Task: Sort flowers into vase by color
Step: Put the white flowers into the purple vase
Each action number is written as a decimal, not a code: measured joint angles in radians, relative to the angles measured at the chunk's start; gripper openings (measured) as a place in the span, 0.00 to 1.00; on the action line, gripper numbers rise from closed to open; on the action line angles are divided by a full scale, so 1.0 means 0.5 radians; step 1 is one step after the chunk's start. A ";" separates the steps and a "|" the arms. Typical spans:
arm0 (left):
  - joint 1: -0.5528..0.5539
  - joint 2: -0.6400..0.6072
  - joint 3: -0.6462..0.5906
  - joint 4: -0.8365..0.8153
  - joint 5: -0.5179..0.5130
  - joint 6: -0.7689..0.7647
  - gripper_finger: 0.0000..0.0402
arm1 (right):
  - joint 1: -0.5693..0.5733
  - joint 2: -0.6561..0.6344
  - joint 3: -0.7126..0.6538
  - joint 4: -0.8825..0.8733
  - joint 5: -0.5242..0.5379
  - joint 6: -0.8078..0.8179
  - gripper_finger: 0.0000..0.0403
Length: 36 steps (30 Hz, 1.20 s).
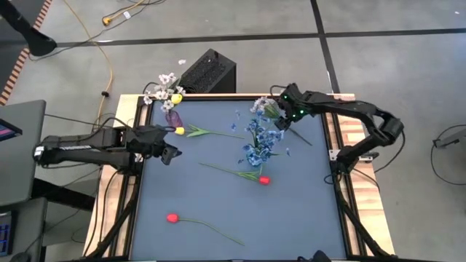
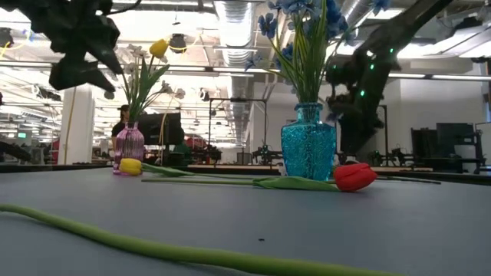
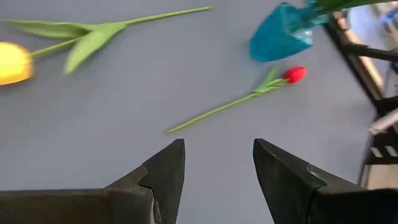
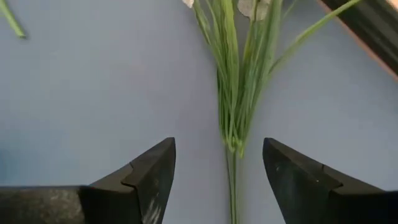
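**Both end effectors partly open over the surface**

On my overhead feed, going left to right: my left end effector (image 1: 169, 153) hovers at nine o'clock on the blue-grey surface (image 1: 218, 196), fingers (image 3: 165, 174) partly open, empty. At ten o'clock a pink vase (image 1: 173, 116) holds white blossoms and one yellow bud. Just beside it lies a yellow tulip (image 1: 179, 131). At seven o'clock lies a red tulip (image 1: 172, 217). Near centre stands the teal vase (image 2: 308, 151) of blue sprigs (image 1: 259, 140), with another red tulip (image 1: 263, 179) just beside it, toward six. My right end effector (image 1: 280, 124) sits at one o'clock, fingers (image 4: 152, 177) partly open, straddling the stems of a white-lavender bunch (image 4: 239, 93) lying there, not gripping.
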 joint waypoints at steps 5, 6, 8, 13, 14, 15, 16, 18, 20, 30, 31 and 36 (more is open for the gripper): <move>-0.104 0.108 0.000 0.189 -0.038 -0.035 0.44 | 0.013 0.176 -0.003 0.073 0.000 -0.014 0.67; -0.117 0.129 0.000 0.216 -0.038 -0.052 0.44 | 0.019 0.211 -0.004 0.088 0.001 -0.022 0.67; -0.139 0.164 0.000 0.257 -0.038 -0.067 0.44 | 0.030 0.288 -0.003 0.149 0.014 -0.023 0.67; -0.209 0.201 -0.002 0.286 -0.039 -0.094 0.44 | 0.042 0.440 0.000 0.198 0.058 0.003 0.62; -0.223 0.201 -0.002 0.291 -0.043 -0.094 0.44 | 0.049 0.452 0.002 0.197 0.070 0.009 0.59; -0.235 0.200 -0.002 0.301 -0.052 -0.094 0.44 | 0.052 0.461 0.005 0.191 0.083 0.012 0.56; -0.246 0.201 -0.002 0.305 -0.061 -0.093 0.44 | 0.060 0.467 0.007 0.185 0.100 0.013 0.51; -0.263 0.201 -0.002 0.310 -0.087 -0.093 0.44 | 0.071 0.467 0.005 0.173 0.108 0.015 0.40; -0.268 0.201 -0.002 0.320 -0.114 -0.082 0.44 | 0.081 0.448 0.001 0.152 0.122 0.032 0.28; -0.268 0.200 -0.002 0.518 -0.039 0.163 0.44 | 0.083 0.002 -0.006 -0.004 0.131 0.167 0.09; -0.268 0.200 -0.002 0.598 -0.012 0.214 0.44 | 0.094 -0.077 -0.006 -0.007 0.128 0.189 0.10; -0.268 0.200 -0.002 1.042 0.099 0.450 0.44 | 0.193 -0.492 0.093 0.058 0.121 0.219 0.10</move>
